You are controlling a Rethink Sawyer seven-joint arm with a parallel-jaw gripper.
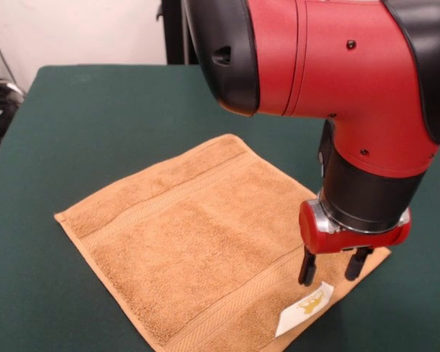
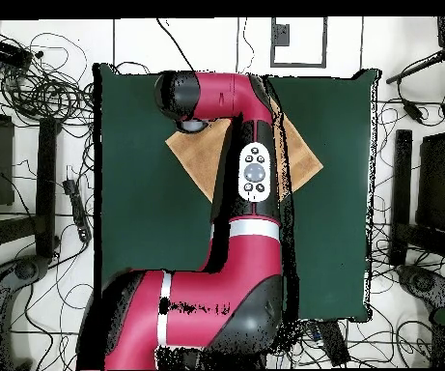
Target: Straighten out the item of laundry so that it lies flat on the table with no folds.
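1 towel (image 1: 198,242) flat; end effector (image 1: 336,271) open above.

You had tangled black cables (image 2: 47,87) all over the floor left of the table, more cables (image 2: 414,101) on the right. Dark stands (image 2: 44,184) sat either side, white wall (image 1: 81,33) behind.

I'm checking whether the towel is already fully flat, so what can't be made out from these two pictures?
- Front view: the towel's near corner is cut off by the bottom edge; the gripper hides part of its right edge.
- Overhead view: the arm covers the towel's middle and the gripper.
- The tag's print is too small to read.
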